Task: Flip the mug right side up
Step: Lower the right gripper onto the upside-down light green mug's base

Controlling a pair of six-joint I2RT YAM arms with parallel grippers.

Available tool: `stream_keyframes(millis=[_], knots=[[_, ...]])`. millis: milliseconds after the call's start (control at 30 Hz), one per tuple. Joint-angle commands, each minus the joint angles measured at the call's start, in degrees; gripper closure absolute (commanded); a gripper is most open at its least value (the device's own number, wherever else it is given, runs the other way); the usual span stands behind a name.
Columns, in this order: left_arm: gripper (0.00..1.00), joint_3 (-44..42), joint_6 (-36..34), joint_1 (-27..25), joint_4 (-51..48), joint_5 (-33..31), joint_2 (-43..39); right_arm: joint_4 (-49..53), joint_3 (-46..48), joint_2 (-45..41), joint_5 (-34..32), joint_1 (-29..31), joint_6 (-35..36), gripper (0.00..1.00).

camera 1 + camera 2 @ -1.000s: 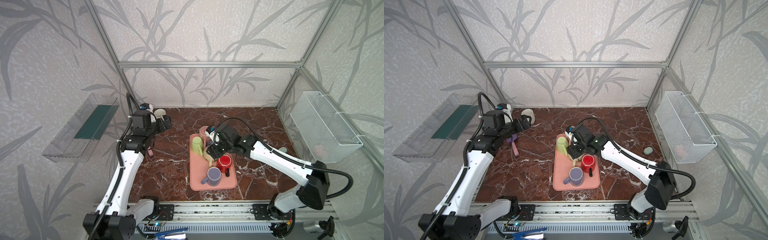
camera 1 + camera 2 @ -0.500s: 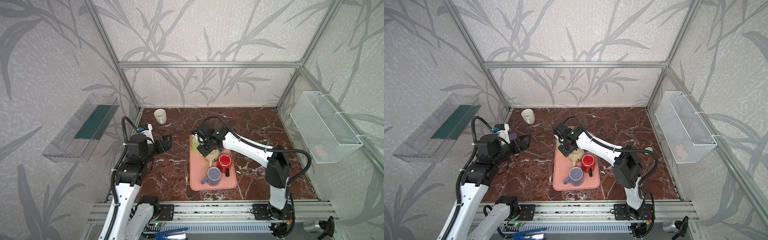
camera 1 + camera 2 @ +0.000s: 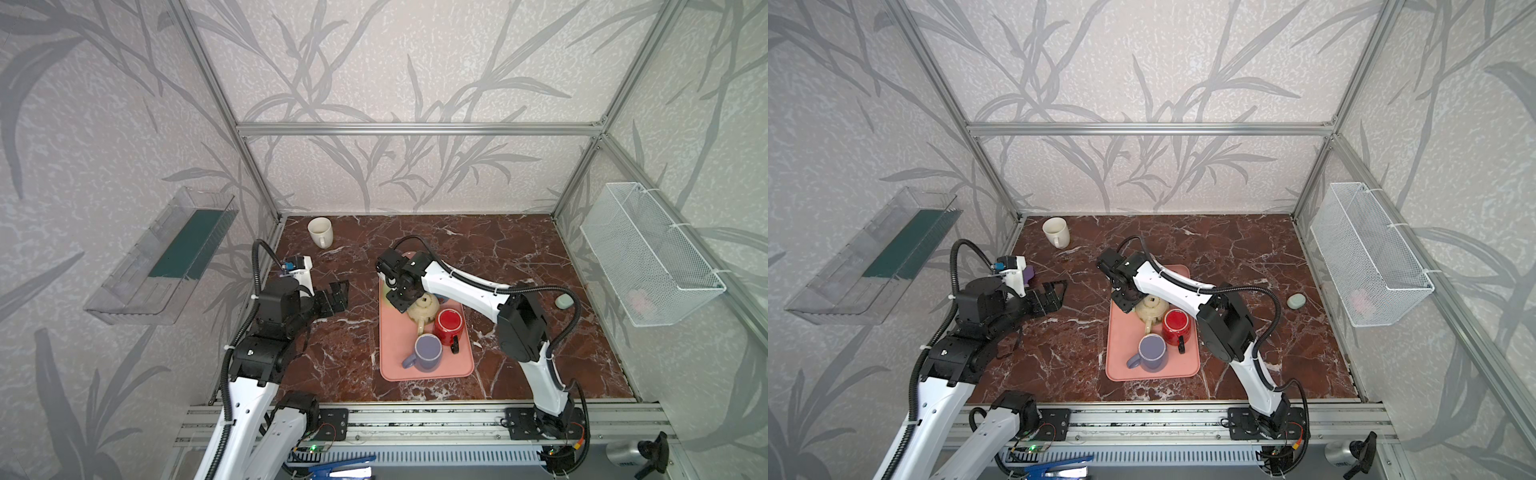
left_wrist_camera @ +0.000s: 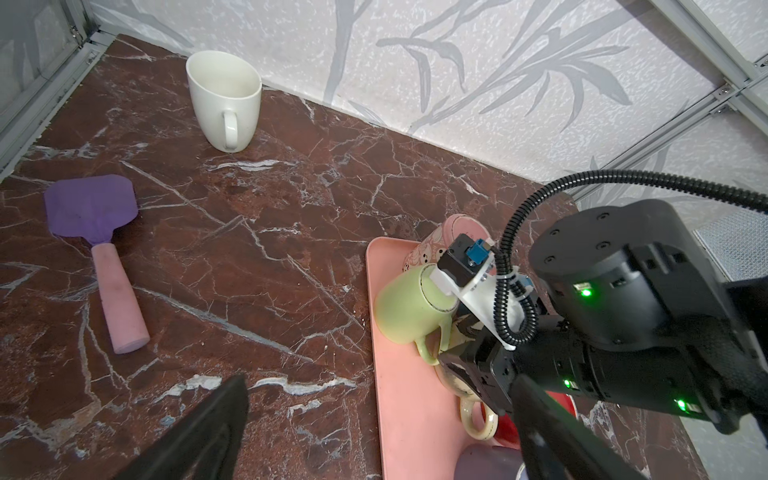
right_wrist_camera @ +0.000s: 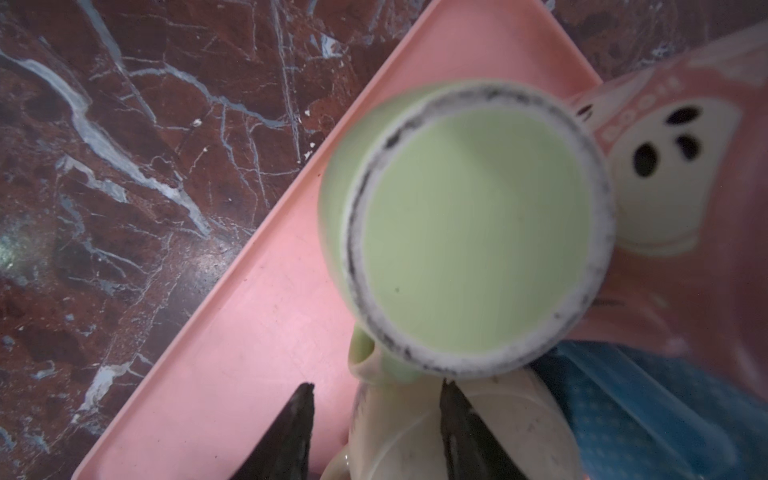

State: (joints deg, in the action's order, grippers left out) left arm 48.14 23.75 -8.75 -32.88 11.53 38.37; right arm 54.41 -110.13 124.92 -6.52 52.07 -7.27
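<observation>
**A:** What's the hand doing?

**B:** The right gripper (image 5: 376, 386) hangs over the tray (image 5: 232, 353) with its fingers spread and nothing pinched. The green mug (image 5: 473, 216) is just past the tips, base up and mouth down, and its handle (image 5: 365, 353) lines up with the gap.

**A:** So how should it take it?

**B:** I'd say squarely on the handle, or on the wall right by it, and deep enough that the mug can't swing. It should lift straight up before rolling, because there's no spare room around it.

**A:** What's crowding it?

**B:** The cream mug (image 5: 407, 436) sits under the fingers, also base up. The pink mug (image 5: 673, 187) is on the far side of the green one and seems to touch it. Back along the arm are the red mug (image 3: 449, 326) and the purple mug (image 3: 428, 352), and I can't tell which way up those two are. All five share the tray.

**A:** Anything in them?

**B:** Nothing I can see. Well off from the hand, the white mug (image 4: 224, 99) stands upright and empty on the table. The basket (image 3: 665, 270) on the wall holds something pink, too blurred to name.

**A:** And the other arm?

**B:** The left gripper (image 3: 336, 296) is wide open and empty, off to the side of the tray.
</observation>
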Motion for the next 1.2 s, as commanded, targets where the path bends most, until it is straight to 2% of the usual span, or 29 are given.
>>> stream_keyframes(millis=[0,267,367,533,667,900,1167], knots=[[0.03,0.14,-1.35,-0.61,-1.69,-1.5,-0.4,2.34,-2.76,2.4,-1.21,0.22,-0.72,0.53],[0.04,0.25,-1.6,-1.17,-2.1,-1.95,-0.36,3.06,-5.88,5.92,-1.91,0.2,-1.54,0.6],[0.04,0.2,-1.6,-1.27,-2.1,-1.87,-0.23,3.03,-6.48,6.64,-2.24,0.22,-1.7,0.67],[0.04,0.11,-1.6,-1.44,-1.89,-1.33,-0.05,3.07,-6.86,7.44,-3.47,-0.11,-2.33,0.71],[0.04,0.06,-1.64,-1.44,-1.92,-1.33,0.01,2.88,-6.77,7.59,-3.98,-0.09,-2.37,0.79],[0.04,0.01,-1.69,-1.44,-1.91,-1.38,0.12,2.7,-6.77,7.54,-3.37,-0.17,-2.53,1.0],[0.04,0.01,-1.86,-1.44,-1.98,-1.6,0.21,1.12,-5.58,5.19,-1.57,-0.21,-2.73,1.0]])
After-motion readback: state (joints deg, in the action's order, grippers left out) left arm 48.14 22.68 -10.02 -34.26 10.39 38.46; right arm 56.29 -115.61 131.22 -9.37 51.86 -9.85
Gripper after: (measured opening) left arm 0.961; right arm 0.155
